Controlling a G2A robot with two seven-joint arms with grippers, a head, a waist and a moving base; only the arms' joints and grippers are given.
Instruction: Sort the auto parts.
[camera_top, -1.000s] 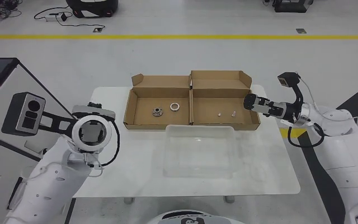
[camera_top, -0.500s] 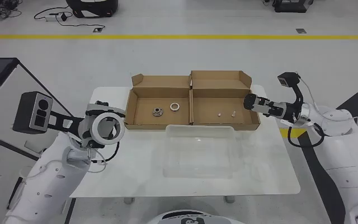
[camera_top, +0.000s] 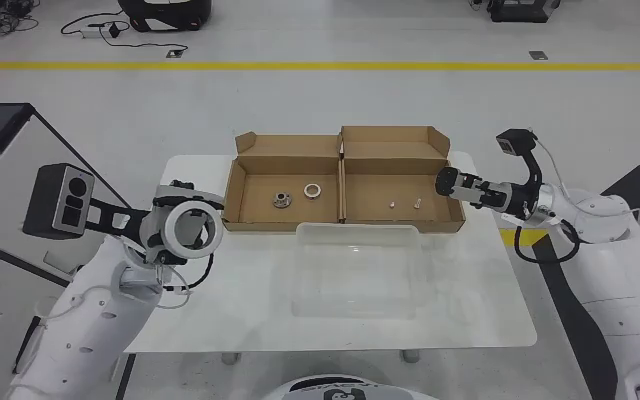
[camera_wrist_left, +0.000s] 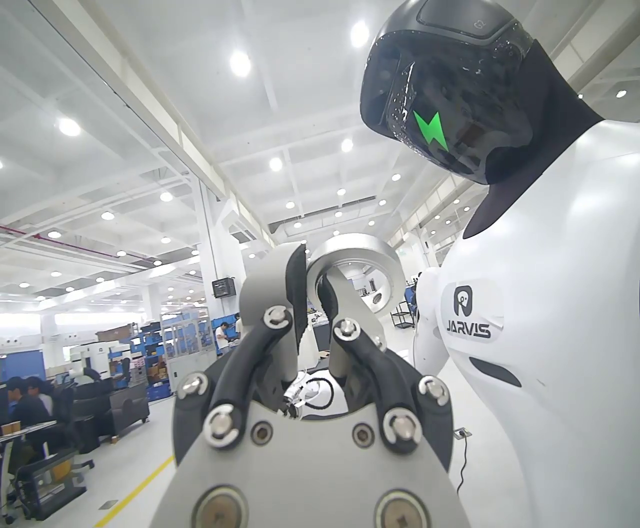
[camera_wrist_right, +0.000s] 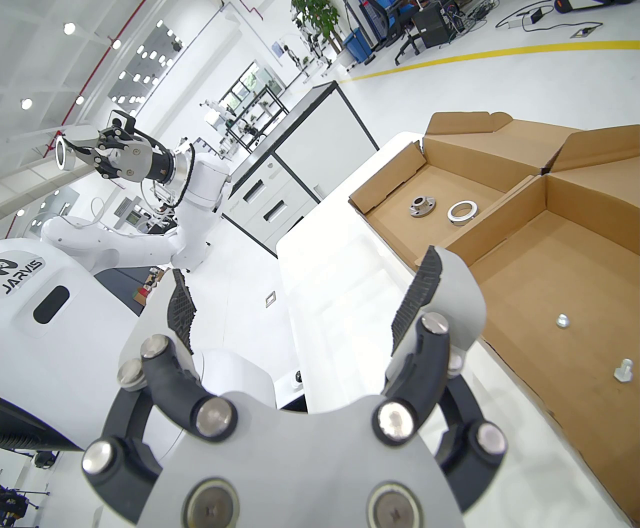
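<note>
One large metal ring (camera_wrist_left: 350, 245) is pinched in my left hand (camera_wrist_left: 312, 282). One finger presses on the outside of its wall and the other sits inside the hole. I hold it up in the air by the left end of the counter (camera_top: 480, 290), off the surface, and its open face is turned up toward the top camera.

Further right, on the far half of the counter, two open cardboard boxes stand side by side with their inner walls touching and their lids folded back. The left box (camera_top: 255, 212) holds a flanged hub (camera_top: 281, 199) and, just to its right, a smaller ring (camera_top: 313, 188). Both lie flat on the box floor, near each other but apart. The right box (camera_top: 370, 195) holds two small pale fasteners, one (camera_top: 394, 204) a little left of the other (camera_top: 417, 201), close together around the middle of the floor and not touching.

Nearer to me, a clear plastic tub (camera_top: 356, 228) sits on the counter. Its far rim is just beside the near walls of both boxes, and it straddles the seam between them.

At the far right, my right hand (camera_wrist_right: 306, 270) hangs at the right wall of the right box. Its fingers are spread wide and point leftward across the boxes. It is well apart from the fasteners.
</note>
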